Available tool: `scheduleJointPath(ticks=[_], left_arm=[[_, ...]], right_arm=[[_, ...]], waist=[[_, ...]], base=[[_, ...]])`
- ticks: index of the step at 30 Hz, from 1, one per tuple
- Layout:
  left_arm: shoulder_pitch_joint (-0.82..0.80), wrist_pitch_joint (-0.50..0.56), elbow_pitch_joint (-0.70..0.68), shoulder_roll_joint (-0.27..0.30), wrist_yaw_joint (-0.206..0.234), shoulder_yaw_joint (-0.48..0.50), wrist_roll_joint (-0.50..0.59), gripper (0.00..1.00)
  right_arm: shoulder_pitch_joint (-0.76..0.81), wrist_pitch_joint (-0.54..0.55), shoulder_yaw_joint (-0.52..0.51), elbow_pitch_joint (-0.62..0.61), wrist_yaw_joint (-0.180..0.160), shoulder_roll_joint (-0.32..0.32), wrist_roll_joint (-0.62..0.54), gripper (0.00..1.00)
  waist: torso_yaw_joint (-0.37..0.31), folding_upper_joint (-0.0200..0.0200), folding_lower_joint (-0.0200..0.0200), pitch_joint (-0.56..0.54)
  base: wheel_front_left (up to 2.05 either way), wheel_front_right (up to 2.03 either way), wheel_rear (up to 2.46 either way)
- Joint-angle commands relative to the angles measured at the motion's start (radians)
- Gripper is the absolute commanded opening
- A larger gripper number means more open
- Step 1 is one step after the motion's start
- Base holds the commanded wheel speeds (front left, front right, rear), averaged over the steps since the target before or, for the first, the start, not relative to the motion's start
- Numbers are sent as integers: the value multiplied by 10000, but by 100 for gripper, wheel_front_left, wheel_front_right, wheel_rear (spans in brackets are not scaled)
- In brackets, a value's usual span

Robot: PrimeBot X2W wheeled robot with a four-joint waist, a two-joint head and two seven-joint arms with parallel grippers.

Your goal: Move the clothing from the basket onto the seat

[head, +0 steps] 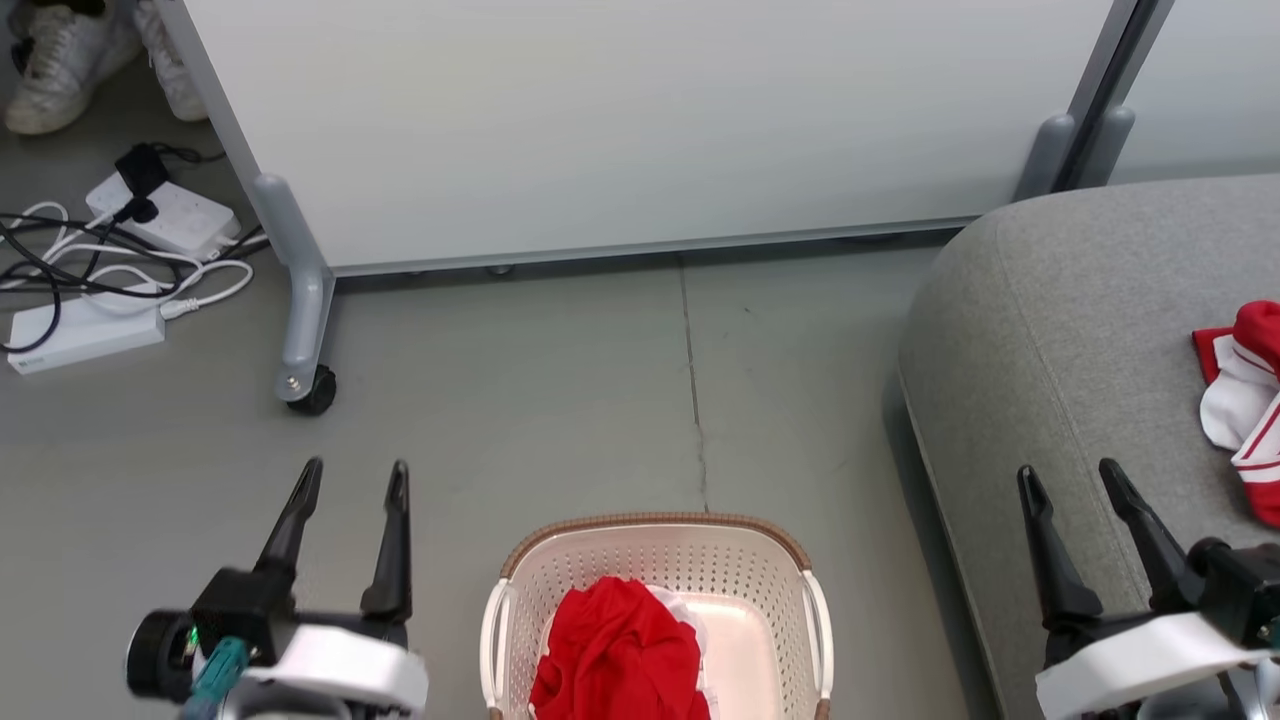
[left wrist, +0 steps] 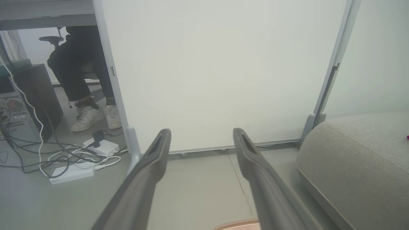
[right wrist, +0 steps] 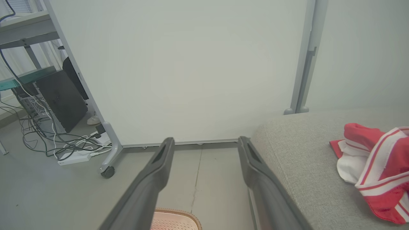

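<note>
The basket [head: 700, 572] sits on the grey floor [head: 560, 400] at the bottom centre of the head view, and the plainer red garment [head: 615, 650] lies bunched inside it, toward its left side, a bit of white showing at its edge. Right of the basket stands the seat [head: 1080, 330] — and the striped red-and-white garment [head: 1250, 400] lies crumpled on top of it, well apart from the basket. The left gripper [head: 357, 468] hangs left of the basket, jaws spread wide with nothing between them. The right gripper [head: 1067, 470] hovers right of the basket, over the seat's near edge, jaws likewise wide and empty — clear of the striped garment. Beyond the basket stands a pale wheeled partition panel [head: 640, 130]; far left of the basket, power strips and cables [head: 110, 270] lie on the floor
</note>
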Motion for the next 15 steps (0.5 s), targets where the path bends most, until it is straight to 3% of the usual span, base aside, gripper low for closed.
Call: scheduleJointPath(ticks=[1,7,15], left_arm=[[-368,-21,71,-6,13,-74,140,100],[-1903,-33,678,-387,-314,-831,721,100],[-4044,-64,3064,-1147,-1085,-1769,1165,100]], right_arm=[[-188,22,-15,-79,16,-46,-87,100],[-652,124,112,-466,16,-46,-196,100],[-1577,-204,408,-814,16,-42,-77,100]], waist=[[-6,0,0,149],[-229,0,0,1227],[-1076,0,0,3425]], base=[[0,0,0],[0,0,0],[0,0,0]])
